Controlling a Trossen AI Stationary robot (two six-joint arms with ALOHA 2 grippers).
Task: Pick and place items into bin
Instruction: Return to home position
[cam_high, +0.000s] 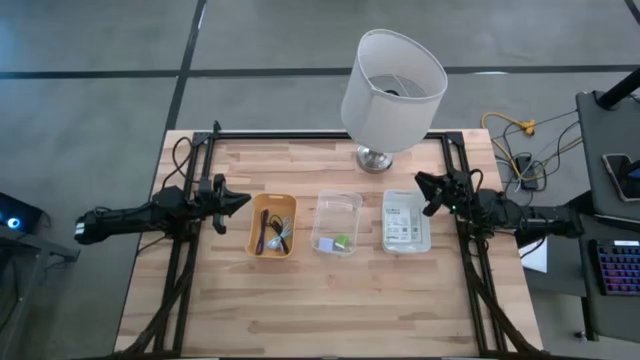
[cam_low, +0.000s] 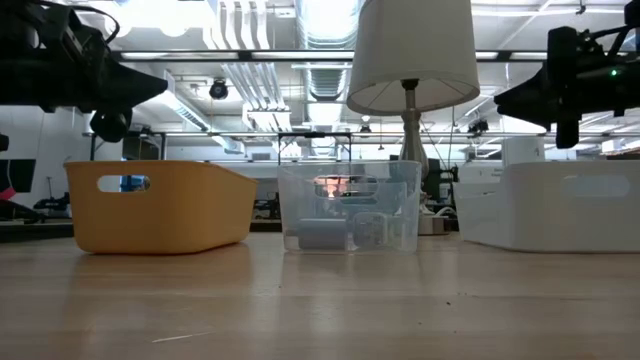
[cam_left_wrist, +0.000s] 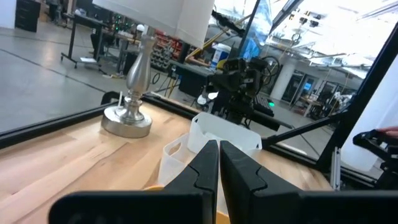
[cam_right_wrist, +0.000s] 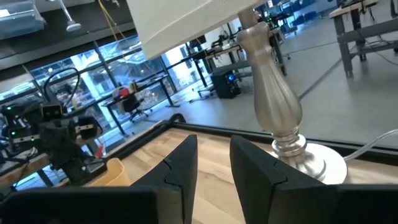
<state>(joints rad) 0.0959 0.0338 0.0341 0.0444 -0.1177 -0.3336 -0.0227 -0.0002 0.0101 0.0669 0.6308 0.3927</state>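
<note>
Both arms are parked at the sides of the desk (cam_high: 330, 300). The left end effector (cam_high: 238, 203) has its fingers almost together, the right end effector (cam_high: 424, 188) has a plain gap, and neither holds anything. I judge this a resting pose, since nothing lies loose on the wood. The lamp (cam_high: 392, 90) stands at the far edge, out of the way. Only the high view looks into the bins: packets (cam_high: 404, 222) in the white bin (cam_high: 428, 236), dark cords (cam_high: 262, 232) and a pale cable (cam_high: 284, 230) in the yellow bin (cam_high: 254, 228), and tiny cubes (cam_high: 341, 241) in the clear bin (cam_high: 338, 195). The low view shows mostly bin walls, but it does show both arms above rim height.
</note>
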